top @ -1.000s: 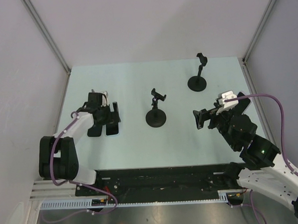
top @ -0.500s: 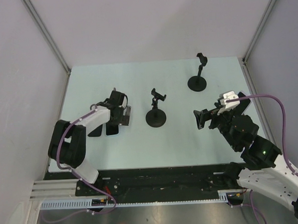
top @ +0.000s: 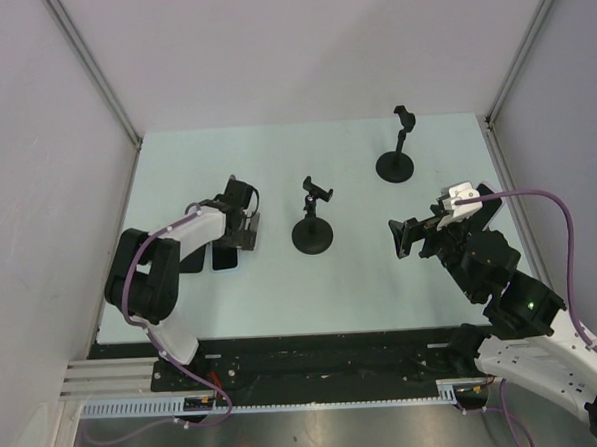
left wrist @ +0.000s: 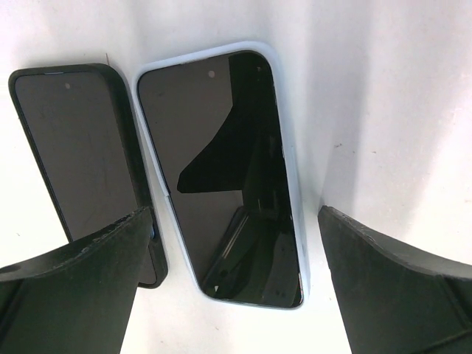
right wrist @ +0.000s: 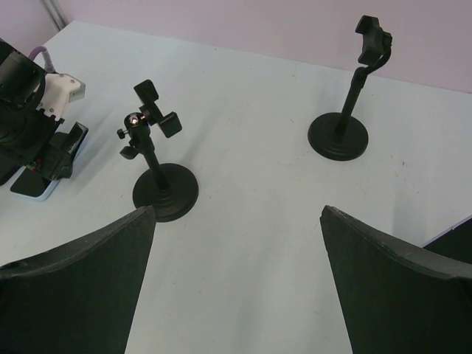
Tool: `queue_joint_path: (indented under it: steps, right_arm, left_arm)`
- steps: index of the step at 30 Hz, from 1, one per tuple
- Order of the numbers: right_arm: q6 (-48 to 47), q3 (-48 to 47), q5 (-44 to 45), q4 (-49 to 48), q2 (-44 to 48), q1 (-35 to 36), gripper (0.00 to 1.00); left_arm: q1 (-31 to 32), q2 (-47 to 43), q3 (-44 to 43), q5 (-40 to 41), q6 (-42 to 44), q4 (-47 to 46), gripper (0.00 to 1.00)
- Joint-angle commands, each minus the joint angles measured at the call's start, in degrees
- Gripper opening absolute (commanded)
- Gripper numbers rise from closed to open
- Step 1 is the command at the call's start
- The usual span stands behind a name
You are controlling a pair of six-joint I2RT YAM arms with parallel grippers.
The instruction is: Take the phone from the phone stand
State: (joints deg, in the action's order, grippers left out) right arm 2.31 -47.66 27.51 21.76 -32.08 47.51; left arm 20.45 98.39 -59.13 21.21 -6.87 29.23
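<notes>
The phone in the pale blue case [left wrist: 221,177] lies flat, screen up, on the table [top: 382,279], well to the left of the short phone stand [top: 312,233]. Its glass is dark and glossy and mirrors the arm above. A black-cased phone [left wrist: 81,162] lies just beside it, farther from that stand. The stand's clamp is empty, so the removal looks done. The left tool [left wrist: 236,221] hangs over the phone, released and holding nothing. To the stand's right, the right tool [right wrist: 237,210] is also spread and empty, and faces the stand.

Pale mint-green tabletop [top: 282,284] sits flat and matte, plain lilac-grey walls [top: 299,43] boxing it in, silver metal corner posts [top: 91,66] slanting up behind.
</notes>
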Motion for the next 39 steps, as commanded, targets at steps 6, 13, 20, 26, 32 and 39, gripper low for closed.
queue_joint_path:
  steps: [6,13,20,26,32,39]
  right_arm:
    - [-0.64,0.02,0.00,-0.49,0.08,-0.13,1.00]
    - [-0.64,0.02,-0.08,-0.40,-0.09,-0.13,1.00]
    - [-0.55,0.02,-0.09,-0.40,-0.18,-0.13,1.00]
    - [-0.55,0.02,0.00,-0.31,-0.27,-0.13,1.00]
    - [-0.37,0.02,-0.70,-0.40,-0.62,-0.05,1.00]
    - [-0.99,0.02,-3.60,-2.16,-2.11,-0.13,1.00]
  left_arm:
    - [-2.08,0.23,-1.33,2.52,0.81,1.09,1.00]
    - [-3.22,-0.13,-1.25,2.34,1.16,1.44,1.00]
    - [-4.27,-0.83,-1.16,1.64,0.64,1.79,1.00]
    - [-5.07,-1.27,-1.16,0.94,0.02,2.41,1.00]
    - [-6.47,-1.89,-1.16,-0.11,-0.68,2.85,1.00]
    - [-7.88,-2.94,-1.25,-2.93,-1.03,2.85,1.00]
